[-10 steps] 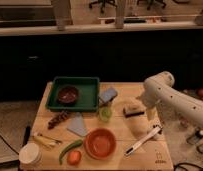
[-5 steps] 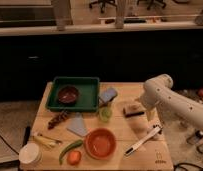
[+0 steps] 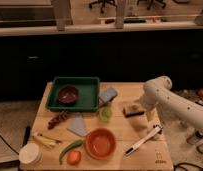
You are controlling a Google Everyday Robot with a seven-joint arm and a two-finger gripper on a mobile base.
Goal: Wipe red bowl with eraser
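Note:
The red bowl (image 3: 101, 143) sits empty at the front middle of the wooden table (image 3: 120, 90). The eraser (image 3: 133, 110), a small tan block on a dark base, lies right of centre, behind and to the right of the bowl. My gripper (image 3: 148, 115) hangs from the white arm (image 3: 162, 90) that reaches in from the right. It is low over the table, just beside the eraser's right end.
A green tray (image 3: 90, 102) holding a dark bowl (image 3: 68, 94) stands at the back left. A blue-grey slab (image 3: 108, 95), a green cup (image 3: 105, 114), a grey wedge (image 3: 77, 124), a white pen (image 3: 142, 140), a green pepper (image 3: 70, 148), an orange (image 3: 74, 157) and a white cup (image 3: 30, 154) lie around.
The arm has sunk slightly, bringing the gripper lower beside the eraser. The objects on the table have not moved.

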